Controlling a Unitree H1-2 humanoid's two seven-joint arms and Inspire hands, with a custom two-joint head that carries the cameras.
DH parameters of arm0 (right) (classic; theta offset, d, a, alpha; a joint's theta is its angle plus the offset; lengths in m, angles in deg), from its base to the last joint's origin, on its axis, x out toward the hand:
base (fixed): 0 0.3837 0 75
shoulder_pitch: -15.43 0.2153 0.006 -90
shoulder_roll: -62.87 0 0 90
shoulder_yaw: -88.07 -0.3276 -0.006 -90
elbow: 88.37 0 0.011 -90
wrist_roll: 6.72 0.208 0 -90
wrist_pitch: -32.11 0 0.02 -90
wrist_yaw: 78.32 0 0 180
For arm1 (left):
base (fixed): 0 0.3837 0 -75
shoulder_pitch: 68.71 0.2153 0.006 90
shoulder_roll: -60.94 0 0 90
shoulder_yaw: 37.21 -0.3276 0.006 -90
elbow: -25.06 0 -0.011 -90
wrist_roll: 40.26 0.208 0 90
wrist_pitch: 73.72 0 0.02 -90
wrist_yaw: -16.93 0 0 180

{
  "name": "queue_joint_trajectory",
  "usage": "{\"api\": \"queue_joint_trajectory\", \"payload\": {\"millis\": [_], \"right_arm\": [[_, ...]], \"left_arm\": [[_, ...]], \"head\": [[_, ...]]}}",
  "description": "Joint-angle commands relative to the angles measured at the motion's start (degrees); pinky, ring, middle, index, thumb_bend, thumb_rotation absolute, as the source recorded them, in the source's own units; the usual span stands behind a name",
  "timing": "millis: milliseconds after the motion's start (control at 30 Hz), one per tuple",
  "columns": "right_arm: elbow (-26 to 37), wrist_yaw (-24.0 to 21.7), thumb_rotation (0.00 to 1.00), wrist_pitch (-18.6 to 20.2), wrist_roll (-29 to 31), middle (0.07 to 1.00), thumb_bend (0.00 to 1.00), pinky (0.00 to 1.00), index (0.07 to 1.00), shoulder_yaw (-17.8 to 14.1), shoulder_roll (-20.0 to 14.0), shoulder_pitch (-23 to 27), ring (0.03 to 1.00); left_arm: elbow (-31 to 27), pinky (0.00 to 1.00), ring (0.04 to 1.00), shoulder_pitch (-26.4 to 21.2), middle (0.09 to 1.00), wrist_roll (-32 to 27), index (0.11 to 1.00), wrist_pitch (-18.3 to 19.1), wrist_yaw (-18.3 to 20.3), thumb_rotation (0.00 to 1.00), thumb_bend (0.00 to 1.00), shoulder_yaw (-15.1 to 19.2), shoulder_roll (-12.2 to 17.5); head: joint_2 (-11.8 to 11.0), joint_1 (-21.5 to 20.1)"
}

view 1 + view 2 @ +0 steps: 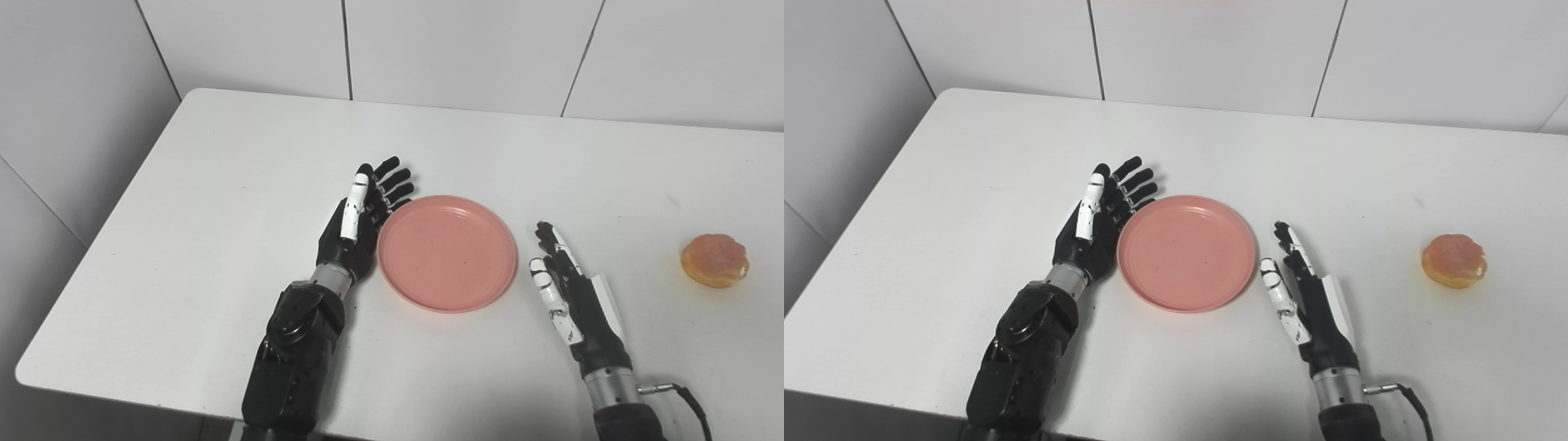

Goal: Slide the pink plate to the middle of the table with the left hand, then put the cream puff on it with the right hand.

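The pink plate (446, 253) lies flat near the middle of the white worktop (245, 184), and nothing is on it. The left hand (361, 220) stands on its edge at the 9 o'clock side of the plate, palm turned to the plate, fingers stretched and a little spread; it holds nothing, and its fingers seem to touch the plate rim at about 10 o'clock. The right hand (1304, 294) is at the 3 o'clock side of the plate, just beside the rim but apart from it, also with straight fingers and holding nothing. The cream puff (715, 260) sits on the worktop far toward 3 o'clock, well apart from the right hand and from the plate.
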Motion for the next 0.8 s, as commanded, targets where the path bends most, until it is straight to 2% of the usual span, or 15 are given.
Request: {"api": "queue_joint_trajectory", "payload": {"millis": [0, 300, 500, 533, 767], "right_arm": [[1.9, -0.3, 1.0, 1.1, 0.2, 0.937, 0.3, 0.91, 0.939, 0.5, 0.9, 1.0, 0.94], [2.6, 0.2, 1.0, 1.8, -1.3, 0.934, 0.31, 0.91, 0.938, 0.5, 1.7, 1.4, 0.937], [2.2, 0.4, 1.0, 1.7, -1.3, 0.939, 0.31, 0.91, 0.94, 0.6, 1.9, 1.8, 0.94], [2.2, 0.5, 1.0, 1.7, -1.4, 0.94, 0.32, 0.9, 0.94, 0.7, 2.0, 1.8, 0.939], [2.1, 1.4, 1.0, 1.2, -2.0, 0.939, 0.34, 0.89, 0.938, 0.3, 2.2, 2.1, 0.933]], "left_arm": [[-0.3, 0.86, 0.856, 2.1, 0.856, 0.2, 0.836, 3.3, 0.3, 1.0, 0.41, -0.8, -0.5], [-3.6, 0.87, 0.871, 4.3, 0.877, -0.1, 0.858, 4.8, 1.8, 1.0, 0.42, -2.3, 0.1], [-5.9, 0.87, 0.875, 5.8, 0.885, -0.9, 0.873, 6.0, 2.7, 1.0, 0.42, -2.4, 0.5], [-6.2, 0.87, 0.874, 6.0, 0.885, -1.1, 0.872, 6.2, 2.8, 1.0, 0.42, -2.4, 0.5], [-6.5, 0.87, 0.869, 6.3, 0.881, -1.5, 0.875, 6.7, 3.5, 1.0, 0.42, -2.4, 0.8]], "head": [[0.2, -0.8], [0.4, -4.6], [0.4, -5.4], [0.4, -6.6], [0.3, -7.9]]}}
